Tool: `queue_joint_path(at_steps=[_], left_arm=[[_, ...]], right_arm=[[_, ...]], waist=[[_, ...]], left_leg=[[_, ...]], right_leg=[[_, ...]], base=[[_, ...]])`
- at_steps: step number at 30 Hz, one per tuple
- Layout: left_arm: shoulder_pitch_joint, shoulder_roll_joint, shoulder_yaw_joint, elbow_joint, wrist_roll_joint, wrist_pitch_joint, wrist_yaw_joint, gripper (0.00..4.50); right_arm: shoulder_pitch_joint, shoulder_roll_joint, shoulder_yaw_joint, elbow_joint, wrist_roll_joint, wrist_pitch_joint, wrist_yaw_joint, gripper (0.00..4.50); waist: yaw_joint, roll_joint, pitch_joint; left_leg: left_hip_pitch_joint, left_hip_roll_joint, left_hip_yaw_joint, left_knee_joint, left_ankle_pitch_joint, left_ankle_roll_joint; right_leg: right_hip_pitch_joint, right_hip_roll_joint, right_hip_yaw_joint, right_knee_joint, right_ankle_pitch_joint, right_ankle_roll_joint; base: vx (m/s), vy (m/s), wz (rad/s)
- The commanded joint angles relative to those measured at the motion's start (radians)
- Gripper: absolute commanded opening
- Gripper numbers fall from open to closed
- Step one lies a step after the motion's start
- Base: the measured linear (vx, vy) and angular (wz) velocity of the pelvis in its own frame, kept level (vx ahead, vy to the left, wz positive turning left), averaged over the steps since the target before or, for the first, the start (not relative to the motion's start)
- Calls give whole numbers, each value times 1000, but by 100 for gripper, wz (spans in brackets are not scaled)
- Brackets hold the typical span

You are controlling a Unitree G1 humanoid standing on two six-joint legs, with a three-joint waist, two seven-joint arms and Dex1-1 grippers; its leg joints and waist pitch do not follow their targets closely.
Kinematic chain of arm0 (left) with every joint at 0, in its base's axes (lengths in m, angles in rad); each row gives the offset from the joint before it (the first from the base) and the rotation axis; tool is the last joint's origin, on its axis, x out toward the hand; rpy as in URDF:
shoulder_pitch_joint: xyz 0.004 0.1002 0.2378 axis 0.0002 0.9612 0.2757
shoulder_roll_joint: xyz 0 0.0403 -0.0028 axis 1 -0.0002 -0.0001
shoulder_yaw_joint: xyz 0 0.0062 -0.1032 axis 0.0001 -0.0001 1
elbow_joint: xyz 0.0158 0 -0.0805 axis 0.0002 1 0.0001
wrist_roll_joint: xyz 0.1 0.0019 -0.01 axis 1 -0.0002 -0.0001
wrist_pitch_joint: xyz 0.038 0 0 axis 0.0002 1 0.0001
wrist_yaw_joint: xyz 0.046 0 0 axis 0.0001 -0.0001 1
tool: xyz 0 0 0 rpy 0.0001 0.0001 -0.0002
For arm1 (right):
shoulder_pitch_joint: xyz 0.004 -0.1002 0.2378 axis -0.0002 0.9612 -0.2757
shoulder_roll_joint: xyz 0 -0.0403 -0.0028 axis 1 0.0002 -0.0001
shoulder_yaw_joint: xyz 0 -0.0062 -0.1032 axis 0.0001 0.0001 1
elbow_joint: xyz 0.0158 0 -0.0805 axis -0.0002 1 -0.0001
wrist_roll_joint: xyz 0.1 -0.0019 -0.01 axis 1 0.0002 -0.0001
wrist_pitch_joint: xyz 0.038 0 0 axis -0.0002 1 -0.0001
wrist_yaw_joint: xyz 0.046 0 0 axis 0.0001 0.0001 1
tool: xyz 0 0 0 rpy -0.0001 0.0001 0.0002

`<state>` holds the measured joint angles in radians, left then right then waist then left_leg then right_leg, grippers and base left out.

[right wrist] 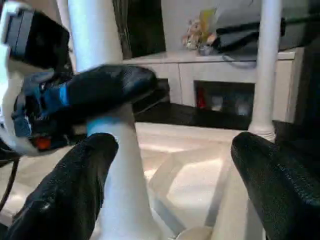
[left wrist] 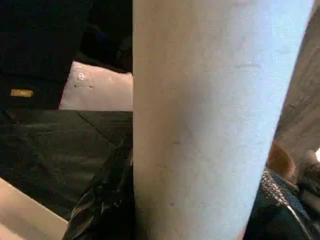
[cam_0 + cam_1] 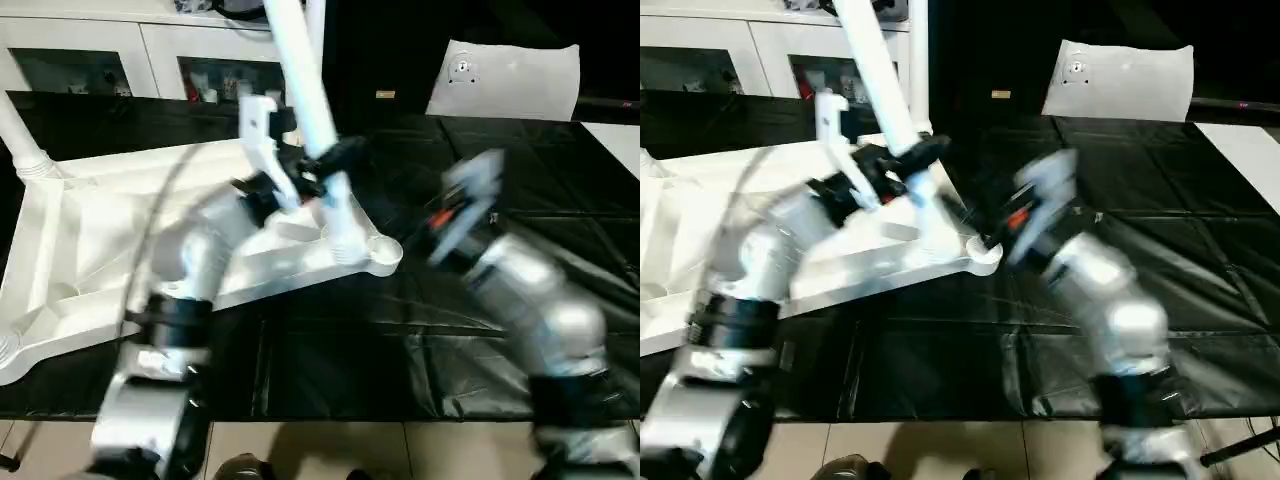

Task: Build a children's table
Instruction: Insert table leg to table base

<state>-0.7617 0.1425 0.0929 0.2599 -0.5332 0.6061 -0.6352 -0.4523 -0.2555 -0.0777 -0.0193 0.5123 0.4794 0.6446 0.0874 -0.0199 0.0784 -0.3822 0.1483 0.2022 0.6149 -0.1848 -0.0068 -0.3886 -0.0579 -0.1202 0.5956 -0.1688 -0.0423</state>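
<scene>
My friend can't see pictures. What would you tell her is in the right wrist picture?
The robot's left gripper is closed around a white table leg standing up from the upside-down tabletop. The right gripper has its black jaws wide apart in front, holding nothing. Another leg and a white cabinet stand behind.

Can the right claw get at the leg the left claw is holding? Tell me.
Probably yes. The right claw stands open beside the leg, nothing between them; the left claw grips higher up, leaving the base near the tabletop free.

Home-like rm: white cabinet (image 3: pixel 150 60) w/ knick-knacks, black-covered table (image 3: pixel 400 340).
</scene>
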Motion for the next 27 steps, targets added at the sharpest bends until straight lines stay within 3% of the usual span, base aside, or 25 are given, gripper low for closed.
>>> queue_joint_path(at_steps=[1,6,11,14,17,21,27], left_arm=[[-30,12,-9,-13,-34,51,-43,191],[-58,53,-18,-28,-110,139,-139,191],[-71,61,-15,-39,-144,174,-193,191],[-90,62,2,-42,-192,231,-220,191],[-98,64,8,-40,-217,257,-230,191],[-113,53,35,-34,-269,311,-229,191],[-132,26,84,-4,-312,360,-187,191]], right_arm=[[-18,-29,-18,-27,43,82,17,444],[-33,-132,22,-49,90,222,107,450],[-34,-159,45,-58,89,247,137,450],[-37,-179,60,-75,139,328,166,450],[-41,-183,60,-81,152,345,167,450],[-63,-156,-6,-90,263,434,158,450],[-78,-140,-62,-89,347,488,145,450]], waist=[[-2,9,-86],[2,6,-86],[1,2,-85],[4,2,-85],[3,2,-86],[5,2,-86],[7,0,-85]], left_leg=[[30,101,-53,-71,-155,20],[28,98,-51,-67,-142,25],[26,96,-50,-65,-148,17],[27,98,-52,-65,-141,22],[27,98,-51,-64,-138,22],[28,98,-52,-64,-143,20],[28,98,-51,-64,-148,6]], right_leg=[[54,-125,82,-75,-246,-152],[55,-125,80,-77,-259,-153],[54,-127,79,-82,-299,-141],[56,-126,78,-82,-314,-132],[54,-125,77,-81,-304,-138],[53,-126,77,-84,-320,-138],[54,-128,77,-85,-328,-132]], base=[[0,0,0],[0,0,0],[0,0,0],[0,0,0],[0,0,0],[0,0,0],[0,0,0]])
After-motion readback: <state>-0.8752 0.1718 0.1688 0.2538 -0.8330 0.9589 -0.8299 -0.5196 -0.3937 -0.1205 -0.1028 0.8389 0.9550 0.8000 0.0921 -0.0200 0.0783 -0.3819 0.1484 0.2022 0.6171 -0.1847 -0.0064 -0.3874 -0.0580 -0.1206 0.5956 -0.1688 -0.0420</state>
